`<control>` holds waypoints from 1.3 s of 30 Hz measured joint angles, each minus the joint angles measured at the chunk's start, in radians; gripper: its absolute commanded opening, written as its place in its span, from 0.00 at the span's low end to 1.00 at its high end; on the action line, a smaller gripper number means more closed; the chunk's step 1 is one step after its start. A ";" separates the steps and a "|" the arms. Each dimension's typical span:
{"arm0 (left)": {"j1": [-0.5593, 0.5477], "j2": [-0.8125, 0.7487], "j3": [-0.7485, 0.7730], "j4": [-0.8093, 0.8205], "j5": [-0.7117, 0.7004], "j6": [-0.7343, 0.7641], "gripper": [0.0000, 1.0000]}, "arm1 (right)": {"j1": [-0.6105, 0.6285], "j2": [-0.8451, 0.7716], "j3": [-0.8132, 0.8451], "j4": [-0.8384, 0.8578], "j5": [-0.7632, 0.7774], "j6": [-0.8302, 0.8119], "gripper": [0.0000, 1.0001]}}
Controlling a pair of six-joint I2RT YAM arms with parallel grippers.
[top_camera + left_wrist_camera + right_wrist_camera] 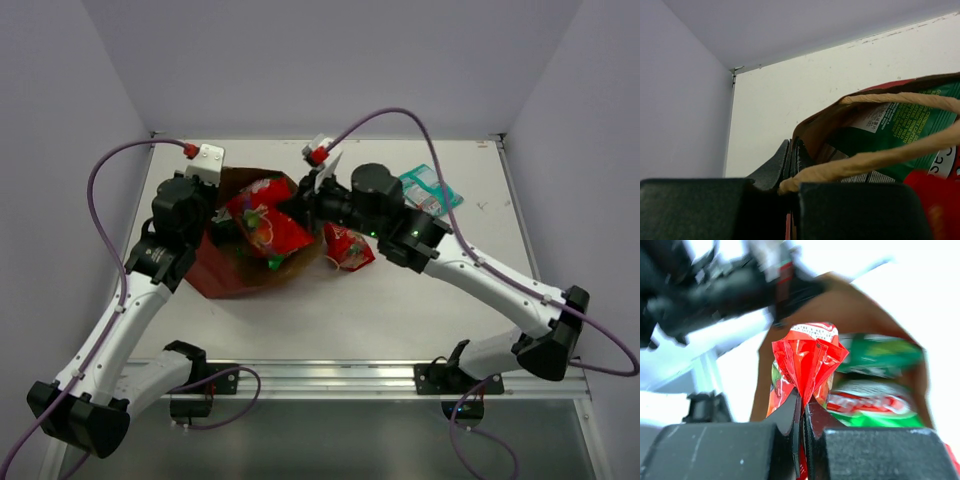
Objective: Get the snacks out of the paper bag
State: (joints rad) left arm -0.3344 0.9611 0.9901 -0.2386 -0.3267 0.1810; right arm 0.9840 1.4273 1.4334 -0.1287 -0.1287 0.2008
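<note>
Left gripper [792,152] was clamped shut on the brown rim of the paper bag [232,272], with the fingers pressed flat together and the paper pinched between them. One twisted string handle [880,157] ran out sideways from right beside that grip. The bag sat on the left half of the white table [400,310], slumped over with its mouth gaping toward the right arm. It had matte kraft paper above and red paper lower down, creased and soft.

Inside the mouth lay a crowd of glossy packets. A green packet [880,355] with pale print lay against the bag's inner wall, and a red-and-green packet [865,407] sat below it.

Right gripper [802,407] reached into the opening from the other side. Its dark fingers were closed tight on the crimped end of a red foil packet [807,357], whose crinkled foil fanned out above the pinch. The wrist view was blurred, so finer print could not be read.

Just right of the bag, under the right arm, another small red packet [348,247] lay on the bare table. Further right, near the back, a flat teal packet [432,190] lay well apart from the bag, partly hidden by the arm.
</note>
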 measured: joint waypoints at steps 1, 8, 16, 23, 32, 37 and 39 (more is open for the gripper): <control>0.000 0.000 -0.001 -0.002 -0.011 -0.002 0.00 | -0.027 -0.031 0.000 -0.017 0.007 0.000 0.00; 0.000 0.005 -0.007 -0.006 -0.074 -0.007 0.00 | -0.314 -0.166 -0.069 -0.029 0.052 -0.004 0.00; 0.000 0.005 -0.020 -0.002 -0.084 -0.006 0.00 | -0.525 -0.038 -0.086 -0.024 0.085 -0.021 0.00; 0.001 -0.008 -0.031 -0.003 -0.058 -0.006 0.00 | -0.566 0.306 -0.014 0.014 0.078 -0.011 0.00; 0.002 -0.035 -0.046 -0.003 -0.008 -0.005 0.00 | -0.565 0.397 -0.013 0.075 0.006 0.064 0.81; 0.003 -0.043 -0.050 -0.003 0.013 -0.005 0.00 | -0.557 0.235 -0.014 -0.016 0.064 0.077 0.97; 0.005 -0.043 -0.050 -0.003 0.021 -0.005 0.00 | -0.547 0.140 -0.014 -0.053 0.085 0.085 0.98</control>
State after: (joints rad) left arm -0.3294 0.9184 0.9401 -0.2417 -0.3061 0.1761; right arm 0.4366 1.5677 1.4197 -0.1814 -0.0433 0.2855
